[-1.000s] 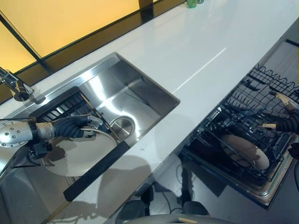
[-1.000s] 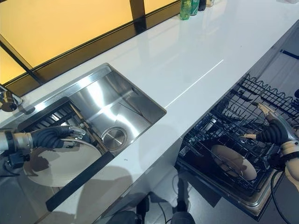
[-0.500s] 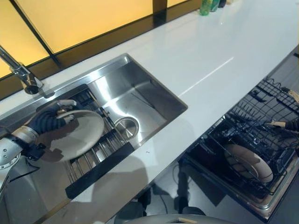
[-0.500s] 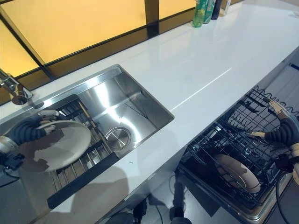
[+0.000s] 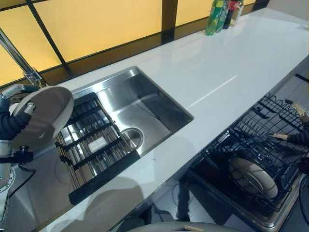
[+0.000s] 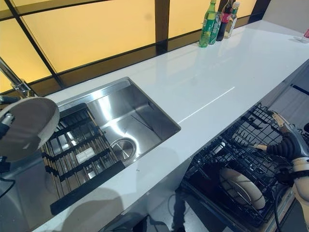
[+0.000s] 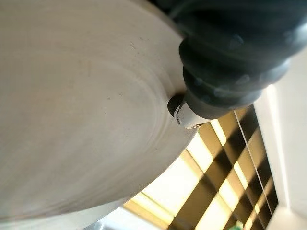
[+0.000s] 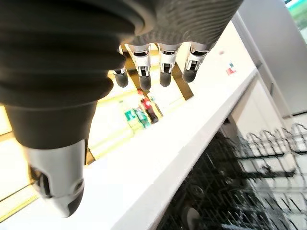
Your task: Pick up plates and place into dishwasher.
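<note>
Scene brightly lit. Warm amber light comes through the backlit yellow window panels (image 6: 91, 34) behind the glossy white bench (image 6: 203, 77), which carries broad pale glare. The stainless steel sink basin (image 5: 137, 104) shows bright specular patches on its far wall. Dark shadows lie on the bench's near edge and the floor below. The black wire dishwasher rack (image 6: 241, 159) sits in dimmer light. Both wrist views are blurred at close range; backgrounds there are overexposed.

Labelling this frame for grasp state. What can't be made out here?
- Left hand: its fingers are mostly hidden behind the lifted plate; the left wrist view shows one thumb tip on the rim.
- Plate in the dishwasher rack: lower half of that plate masked by tines.
- Bottles: too small to identify.
</note>
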`<state>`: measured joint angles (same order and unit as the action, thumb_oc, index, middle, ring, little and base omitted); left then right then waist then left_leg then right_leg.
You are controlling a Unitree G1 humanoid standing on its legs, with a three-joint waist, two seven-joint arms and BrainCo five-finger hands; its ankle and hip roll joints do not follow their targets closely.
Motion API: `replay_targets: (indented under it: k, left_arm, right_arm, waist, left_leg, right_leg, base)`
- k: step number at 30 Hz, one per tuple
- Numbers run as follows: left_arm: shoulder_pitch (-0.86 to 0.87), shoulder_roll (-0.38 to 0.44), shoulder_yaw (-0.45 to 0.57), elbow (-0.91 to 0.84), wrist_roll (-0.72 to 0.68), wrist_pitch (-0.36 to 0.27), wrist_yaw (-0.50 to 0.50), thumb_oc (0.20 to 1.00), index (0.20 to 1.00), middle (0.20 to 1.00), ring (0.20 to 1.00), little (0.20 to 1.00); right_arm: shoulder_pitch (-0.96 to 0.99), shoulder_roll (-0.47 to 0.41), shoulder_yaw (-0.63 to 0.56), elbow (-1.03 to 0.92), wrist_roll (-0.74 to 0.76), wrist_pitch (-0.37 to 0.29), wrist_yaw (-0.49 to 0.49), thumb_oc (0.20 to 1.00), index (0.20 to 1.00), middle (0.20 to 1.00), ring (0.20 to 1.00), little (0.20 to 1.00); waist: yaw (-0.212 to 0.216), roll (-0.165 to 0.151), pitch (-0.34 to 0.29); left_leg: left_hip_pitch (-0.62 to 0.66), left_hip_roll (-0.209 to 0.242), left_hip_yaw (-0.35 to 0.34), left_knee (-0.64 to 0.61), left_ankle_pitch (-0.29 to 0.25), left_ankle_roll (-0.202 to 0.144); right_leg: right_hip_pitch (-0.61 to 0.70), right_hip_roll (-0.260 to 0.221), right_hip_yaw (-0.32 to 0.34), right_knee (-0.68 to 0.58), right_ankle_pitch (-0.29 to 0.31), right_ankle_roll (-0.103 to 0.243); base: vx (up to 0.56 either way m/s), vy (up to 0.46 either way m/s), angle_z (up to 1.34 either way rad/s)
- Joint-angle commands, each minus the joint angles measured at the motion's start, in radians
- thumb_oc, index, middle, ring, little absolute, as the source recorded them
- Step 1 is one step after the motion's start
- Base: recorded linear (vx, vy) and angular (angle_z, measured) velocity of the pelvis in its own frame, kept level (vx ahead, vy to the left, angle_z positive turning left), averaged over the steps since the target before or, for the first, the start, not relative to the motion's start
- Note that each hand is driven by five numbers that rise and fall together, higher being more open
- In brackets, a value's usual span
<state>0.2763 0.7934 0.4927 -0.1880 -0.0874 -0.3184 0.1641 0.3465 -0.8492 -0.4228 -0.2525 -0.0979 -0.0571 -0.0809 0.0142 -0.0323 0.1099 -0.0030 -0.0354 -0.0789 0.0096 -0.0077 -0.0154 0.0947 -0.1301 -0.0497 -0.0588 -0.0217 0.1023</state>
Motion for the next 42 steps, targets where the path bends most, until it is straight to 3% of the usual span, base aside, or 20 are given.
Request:
replay_targets:
  k: [1, 7, 15, 23, 28, 32, 37, 42]
  left_arm:
    - [-0.11, 0.027, 0.015, -0.012, 0.007, -0.095, 0.06, 0.2, 0.2, 0.2, 0.2, 0.2]
    - [-0.232, -0.007, -0.116, -0.053, -0.072, -0.15, 0.021, 0.2, 0.2, 0.2, 0.2, 0.2]
    - [-0.465, -0.102, -0.412, -0.084, -0.15, -0.204, -0.021, 0.2, 0.2, 0.2, 0.2, 0.2]
    - [-0.606, -0.202, -0.624, -0.093, -0.177, -0.211, -0.075, 0.2, 0.2, 0.2, 0.2, 0.2]
    - [-0.634, -0.221, -0.675, -0.107, -0.192, -0.211, -0.119, 0.2, 0.2, 0.2, 0.2, 0.2]
    - [-0.629, -0.213, -0.68, -0.157, -0.268, -0.235, -0.231, 0.2, 0.2, 0.2, 0.2, 0.2]
    - [-0.625, -0.213, -0.699, -0.219, -0.368, -0.222, -0.377, 0.2, 0.2, 0.2, 0.2, 0.2]
    - [-0.635, -0.193, -0.721, -0.235, -0.419, -0.187, -0.449, 0.2, 0.2, 0.2, 0.2, 0.2]
  right_arm:
    - [-0.132, -0.044, -0.008, -0.057, -0.013, -0.074, -0.094, 1.0, 1.0, 1.0, 1.0, 1.0]
    - [-0.289, -0.045, 0.09, -0.111, 0.019, -0.148, -0.131, 1.0, 1.0, 1.0, 1.0, 1.0]
    - [-0.595, 0.032, 0.372, -0.15, 0.179, -0.219, -0.06, 1.0, 1.0, 1.0, 1.0, 1.0]
    - [-0.736, 0.16, 0.585, -0.117, 0.224, -0.207, 0.033, 1.0, 1.0, 1.0, 1.0, 1.0]
    - [-0.762, 0.194, 0.631, -0.106, 0.234, -0.19, 0.052, 1.0, 1.0, 1.0, 1.0, 1.0]
    - [-0.749, 0.196, 0.635, -0.105, 0.271, -0.183, 0.08, 1.0, 1.0, 1.0, 1.0, 1.0]
    - [-0.741, 0.214, 0.642, -0.1, 0.301, -0.17, 0.075, 1.0, 1.0, 1.0, 1.0, 1.0]
    - [-0.747, 0.208, 0.649, -0.077, 0.307, -0.167, 0.072, 1.0, 1.0, 1.0, 1.0, 1.0]
  waist:
    - [0.016, 0.013, -0.046]
    - [0.02, 0.014, -0.057]
    - [0.028, 0.012, -0.08]
    - [0.034, 0.015, -0.102]
    - [0.038, 0.016, -0.106]
    - [0.046, 0.014, -0.11]
    - [0.052, 0.013, -0.109]
    - [0.053, 0.013, -0.106]
  left_leg:
    - [0.034, 0.005, 0.008, -0.036, -0.037, 0.007]
    - [0.038, 0.003, 0.006, -0.033, -0.039, 0.007]
    - [0.05, -0.006, -0.01, -0.034, -0.039, 0.015]
    - [0.058, -0.019, -0.045, -0.051, -0.031, 0.024]
    - [0.057, -0.025, -0.057, -0.056, -0.026, 0.028]
    - [0.048, -0.029, -0.057, -0.054, -0.025, 0.031]
    - [0.043, -0.035, -0.056, -0.049, -0.027, 0.035]
    - [0.046, -0.042, -0.057, -0.044, -0.033, 0.042]
  right_leg:
    - [-0.087, 0.027, 0.002, 0.142, -0.053, 0.021]
    - [-0.081, 0.031, 0.001, 0.143, -0.053, 0.019]
    - [-0.067, 0.038, 0.0, 0.145, -0.053, 0.012]
    - [-0.062, 0.044, 0.0, 0.159, -0.06, 0.01]
    - [-0.064, 0.044, -0.002, 0.166, -0.062, 0.01]
    - [-0.067, 0.04, -0.01, 0.167, -0.06, 0.011]
    - [-0.072, 0.033, -0.022, 0.176, -0.05, 0.015]
    - [-0.075, 0.027, -0.027, 0.186, -0.048, 0.017]
  base:
    - [-0.05, -0.017, 0.0]
    - [-0.05, -0.017, 0.0]
    - [-0.05, -0.008, 0.01]
    - [-0.02, 0.002, 0.01]
    - [0.0, 0.0, 0.0]
    - [-0.01, -0.002, 0.06]
    - [-0.01, 0.001, 0.07]
    - [0.01, 0.006, 0.03]
